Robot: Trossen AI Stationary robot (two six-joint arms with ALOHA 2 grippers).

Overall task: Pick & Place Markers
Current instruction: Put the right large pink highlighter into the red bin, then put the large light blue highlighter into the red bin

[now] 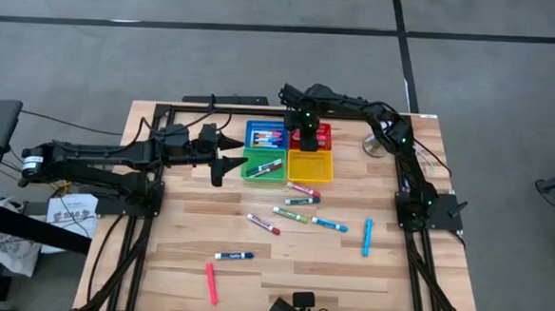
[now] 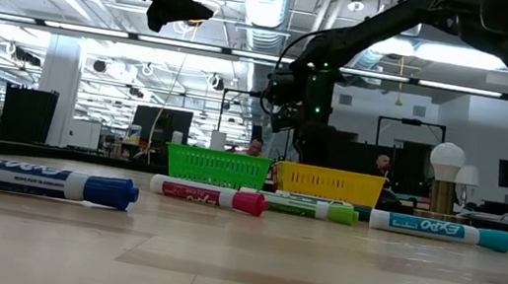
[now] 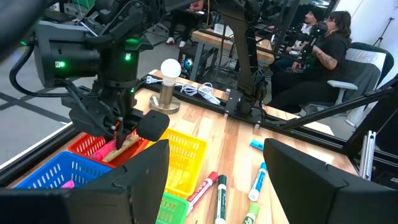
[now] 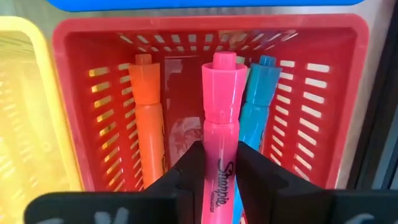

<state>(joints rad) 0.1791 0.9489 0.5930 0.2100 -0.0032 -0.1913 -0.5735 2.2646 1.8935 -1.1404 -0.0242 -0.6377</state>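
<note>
Right gripper (image 4: 219, 165) is pinched on a pink Sharpie marker (image 4: 221, 124), hanging directly over the red basket (image 4: 336, 93), so the drop is straight down, no lateral move needed by my read. Marker's long axis runs straight out from between the fingers and, in the right wrist view, lines up parallel with the orange marker (image 4: 149, 118) and blue marker (image 4: 260, 93) already lying on the basket floor; pink one sits over the gap between them. Can't tell how far above the floor it hangs. Right arm reaches in from its base at the table's right edge, elbow high, wrist folded down over the baskets at the back of the table (image 1: 375, 284). Left gripper (image 1: 230, 160) is spread and empty, parked just left of the green basket (image 1: 264, 165), arm stretched level from the left side; it's the nearer arm to the loose markers on the left, e.g. the blue-capped marker (image 1: 233, 256) and pink marker (image 1: 211, 283) near the front edge. Rest of the loose markers lie scattered mid-table in front of the yellow basket (image 1: 310, 165). Main risk I see: release from height and the Sharpie bounces or lands crosswise on the other two
</note>
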